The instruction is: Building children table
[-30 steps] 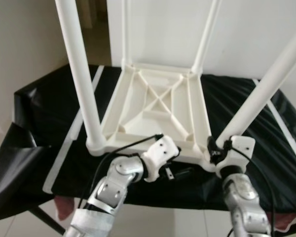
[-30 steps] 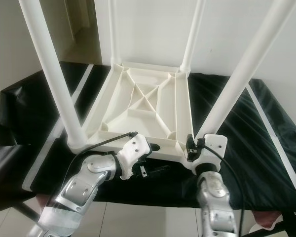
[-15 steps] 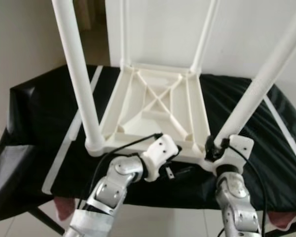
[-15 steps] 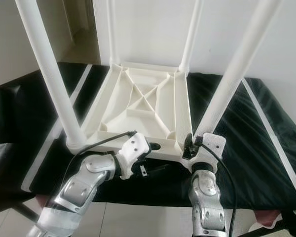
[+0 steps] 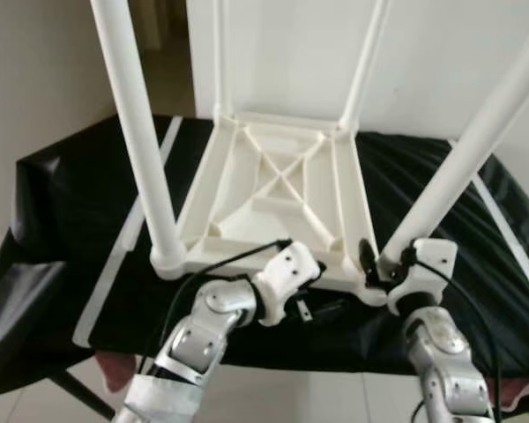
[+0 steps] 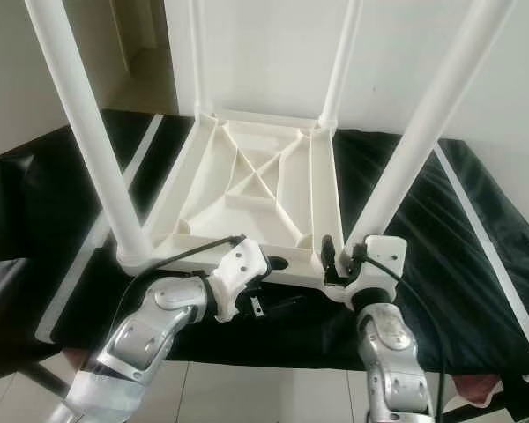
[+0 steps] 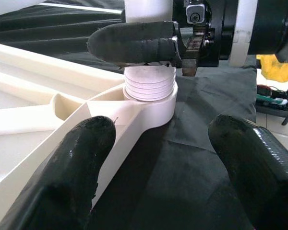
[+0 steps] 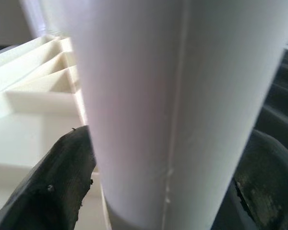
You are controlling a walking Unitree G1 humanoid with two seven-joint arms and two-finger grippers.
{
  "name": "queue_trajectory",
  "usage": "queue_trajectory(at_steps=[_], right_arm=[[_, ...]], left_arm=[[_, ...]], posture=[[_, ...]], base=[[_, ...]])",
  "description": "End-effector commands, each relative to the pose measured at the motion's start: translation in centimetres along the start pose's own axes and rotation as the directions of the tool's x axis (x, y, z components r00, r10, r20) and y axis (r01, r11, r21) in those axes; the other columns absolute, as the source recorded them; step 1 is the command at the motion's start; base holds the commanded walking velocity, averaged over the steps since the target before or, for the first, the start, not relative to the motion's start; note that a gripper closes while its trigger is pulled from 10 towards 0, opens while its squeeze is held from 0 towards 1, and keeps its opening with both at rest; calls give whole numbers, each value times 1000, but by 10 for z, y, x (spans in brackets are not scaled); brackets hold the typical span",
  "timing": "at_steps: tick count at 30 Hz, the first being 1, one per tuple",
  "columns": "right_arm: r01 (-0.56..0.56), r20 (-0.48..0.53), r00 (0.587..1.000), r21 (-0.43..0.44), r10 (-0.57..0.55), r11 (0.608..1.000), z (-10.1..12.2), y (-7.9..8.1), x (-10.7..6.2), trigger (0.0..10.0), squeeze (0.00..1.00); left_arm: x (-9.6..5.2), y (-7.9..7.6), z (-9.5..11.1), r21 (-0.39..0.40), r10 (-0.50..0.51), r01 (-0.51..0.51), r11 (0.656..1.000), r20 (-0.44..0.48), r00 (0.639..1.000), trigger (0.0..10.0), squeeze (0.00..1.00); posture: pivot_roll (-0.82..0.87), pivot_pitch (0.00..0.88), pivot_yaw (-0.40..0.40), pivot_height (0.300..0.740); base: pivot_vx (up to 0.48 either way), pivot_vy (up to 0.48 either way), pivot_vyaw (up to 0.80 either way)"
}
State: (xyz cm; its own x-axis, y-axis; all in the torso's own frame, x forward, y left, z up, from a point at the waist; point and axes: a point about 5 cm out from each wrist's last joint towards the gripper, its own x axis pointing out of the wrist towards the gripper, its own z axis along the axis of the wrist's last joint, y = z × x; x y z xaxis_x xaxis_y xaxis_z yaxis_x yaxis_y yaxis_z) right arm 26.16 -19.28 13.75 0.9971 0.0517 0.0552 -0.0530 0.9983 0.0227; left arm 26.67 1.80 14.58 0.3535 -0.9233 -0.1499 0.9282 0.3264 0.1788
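White wall [image 5: 273,53] behind, black cloth [image 5: 62,194] spread over the work surface, and on it the children's tabletop [image 5: 282,189], lying upside down so the sockets face up for the legs.

Right gripper [image 5: 383,264] at the tabletop's near right corner, open round the base of the near right leg [image 5: 463,167]. Seen from the right wrist, one black finger [image 8: 62,177] on either side of the white tube, standing clear of it. Sits low, just above the socket [image 7: 151,103], probably for the firmest purchase when twisting. A few thread rings [image 7: 150,82] stand bare between tube and socket, so apparently not yet screwed fully home.

Left gripper [image 7: 158,158] just in front of the tabletop's near edge, close beside that same corner, jaws released and spread, holding nothing. Points across at the socket, likely ready to brace the tabletop against turning, though not pressing on it now.

Farther out, the near left leg [image 5: 141,141] upright in its own corner of the tabletop, and two more at the far corners. Judged from this, the last leg and nearly done.
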Motion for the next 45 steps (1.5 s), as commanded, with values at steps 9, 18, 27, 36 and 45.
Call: queue_trajectory(at_steps=[9, 18, 27, 36, 45], right_arm=[[-318, -64, 948, -102, 313, 943, -4, -8, 3, 10000, 0], [-404, -128, 912, -136, 389, 904, -12, -15, 8, 3725, 0], [-405, -128, 912, -157, 389, 901, -13, -20, 10, 0, 0], [-340, -121, 937, -106, 327, 934, -15, -19, 9, 10000, 0], [-107, -130, 986, -37, 102, 994, -21, -11, 13, 10000, 0]], left_arm=[[3, -1, 1, -5, 31, -31, 1000, -1, 1000, 10000, 0], [2, -1, 1, -6, 40, -40, 999, 0, 999, 10000, 0], [0, 1, 0, -4, 51, -51, 999, -4, 999, 10000, 0], [1, 0, 1, -3, 51, -51, 999, -1, 999, 10000, 0], [2, -1, 1, -7, 39, -39, 999, 3, 999, 10000, 0]], posture=[[-28, 0, -47, 740], [-14, 0, -48, 740], [-9, 0, -53, 740], [-12, 0, -51, 740], [-21, 0, -42, 740]], base=[[0, 0, 0], [0, 0, 0], [0, 0, 0], [0, 0, 0], [0, 0, 0]])
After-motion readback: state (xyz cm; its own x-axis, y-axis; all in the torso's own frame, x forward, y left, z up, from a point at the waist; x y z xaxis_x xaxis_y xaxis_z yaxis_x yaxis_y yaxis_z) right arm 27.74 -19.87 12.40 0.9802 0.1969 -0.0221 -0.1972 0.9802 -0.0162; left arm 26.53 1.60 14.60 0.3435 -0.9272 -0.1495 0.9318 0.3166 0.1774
